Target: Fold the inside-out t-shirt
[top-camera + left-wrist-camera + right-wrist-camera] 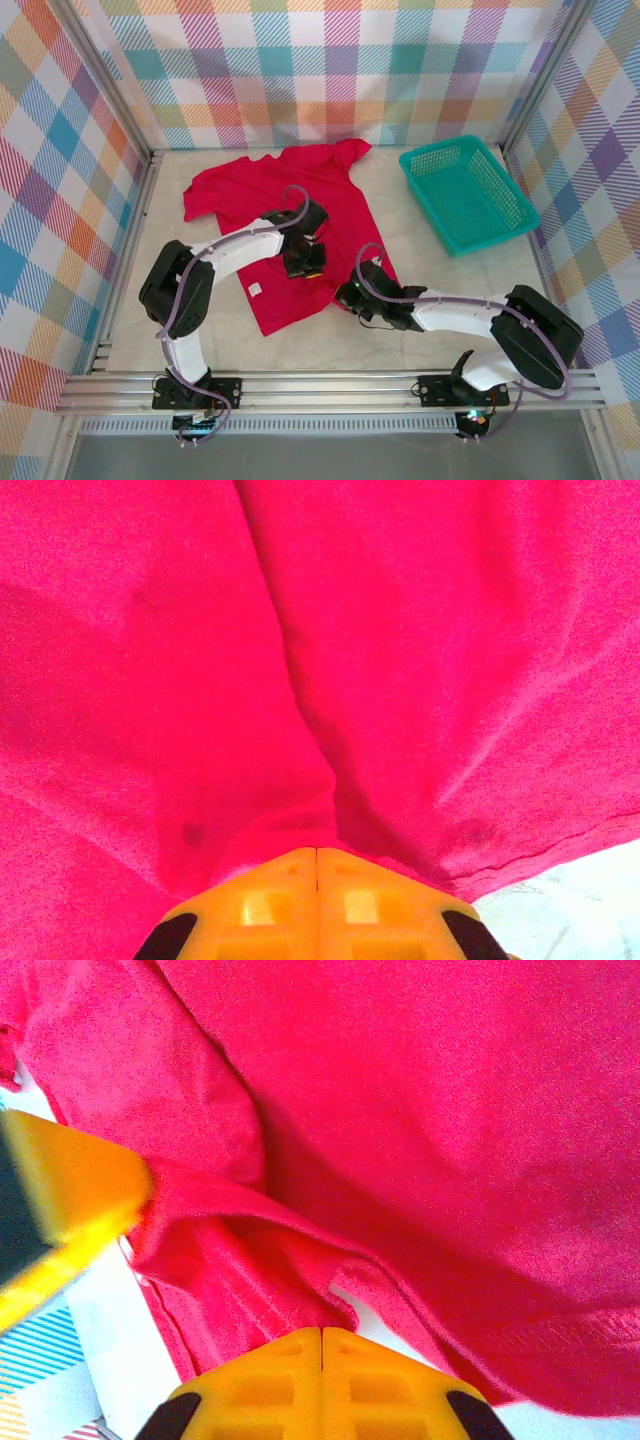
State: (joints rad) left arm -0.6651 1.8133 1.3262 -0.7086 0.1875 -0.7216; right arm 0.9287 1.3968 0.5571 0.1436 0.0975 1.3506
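I have both claws down on the inside-out t-shirt [280, 200], so I judge this to be the start of a fold: gripping the near end in order to carry it over.

My right claw [348, 297] is nearest to me, at the shirt's near right edge. It is clenched, tips together, with a raised fold of hem bunched against them. I take it to be pinching cloth, though the pinch itself is hidden. Just beyond it and to its left, my left claw [305, 262] sits further in on the body. It is clenched on a gather of red cloth, and creases fan out from its tips. A small white label [255, 289] lies to the left of that claw.

The shirt lies flat on the counter [420, 260]. Its long axis runs from the hem beside my claws away to the collar, which points far and slightly left, with the sleeves spread to either side at the far end. The teal mesh basket [465, 190] stands well apart, far to the right of my right claw.

Next I would open my right claw and grip again at the near hem.
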